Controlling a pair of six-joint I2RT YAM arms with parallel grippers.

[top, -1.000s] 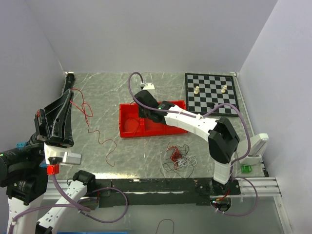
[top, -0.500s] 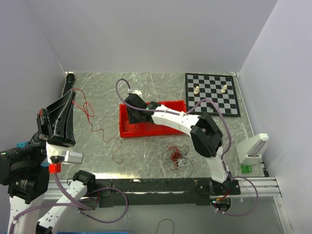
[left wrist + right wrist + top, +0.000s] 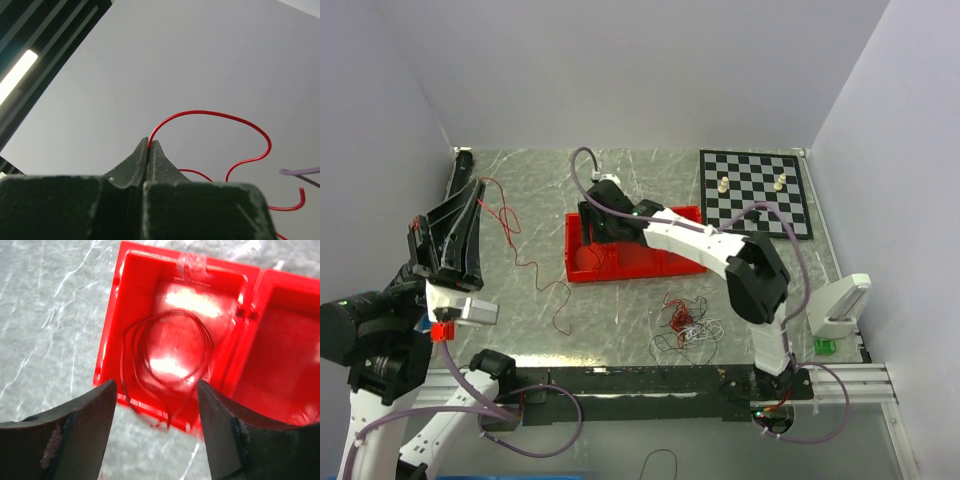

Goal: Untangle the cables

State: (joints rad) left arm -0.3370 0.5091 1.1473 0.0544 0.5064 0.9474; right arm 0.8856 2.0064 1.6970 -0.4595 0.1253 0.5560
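A tangled bundle of thin red, white and black cables (image 3: 686,322) lies on the table in front of the right arm's base. One long red cable (image 3: 516,262) trails from the table left of it up to my left gripper (image 3: 474,186), which is raised at the far left. That gripper (image 3: 150,143) is shut on the red cable (image 3: 210,113). My right gripper (image 3: 593,232) hovers over the left compartment of the red bin (image 3: 570,262). Its jaws (image 3: 155,390) stand open and hold nothing. A thin dark cable (image 3: 170,357) lies coiled in that compartment, one end hanging over the near rim.
A chessboard (image 3: 756,192) with two pale pieces (image 3: 722,185) sits at the back right. A white device (image 3: 842,305) and a small green object (image 3: 825,346) stand at the right edge. Purple hoses run along both arms.
My right gripper has opened above the bin's left compartment. The left gripper has shifted slightly to the right, still pinching the red cable.
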